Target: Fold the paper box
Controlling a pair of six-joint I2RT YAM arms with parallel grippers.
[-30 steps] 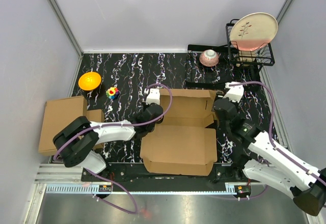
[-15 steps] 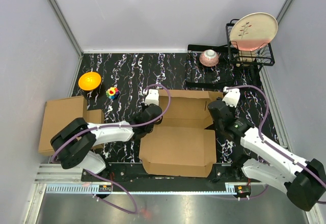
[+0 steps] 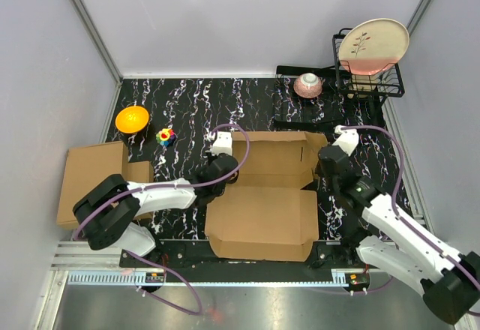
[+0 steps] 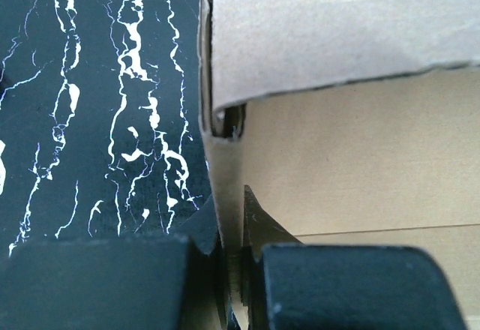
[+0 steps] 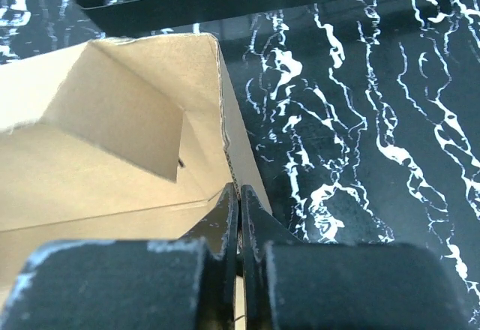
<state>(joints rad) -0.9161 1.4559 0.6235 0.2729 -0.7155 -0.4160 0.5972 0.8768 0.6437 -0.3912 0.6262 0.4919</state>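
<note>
The paper box (image 3: 262, 217) is brown corrugated cardboard, partly formed, lying mid-table with its back wall and both side walls raised and a wide panel flat toward the arms. My left gripper (image 3: 223, 168) is shut on the box's left side wall (image 4: 225, 172), one finger on each face, as the left wrist view shows with the gripper (image 4: 232, 270) low in the picture. My right gripper (image 3: 328, 163) is shut on the right side wall (image 5: 234, 146); in the right wrist view the gripper (image 5: 240, 217) has its jaws pinching the wall's top edge near the back corner.
A stack of flat brown cardboard (image 3: 94, 176) lies at the left edge. An orange bowl (image 3: 131, 118) and a small colourful toy (image 3: 166, 136) sit behind it. At the back right a black rack (image 3: 375, 82) holds a plate (image 3: 373, 45), beside a pink bowl (image 3: 307, 84).
My right gripper has gone from open to shut on the box's right side wall and moved slightly down. The left gripper keeps its hold on the left wall.
</note>
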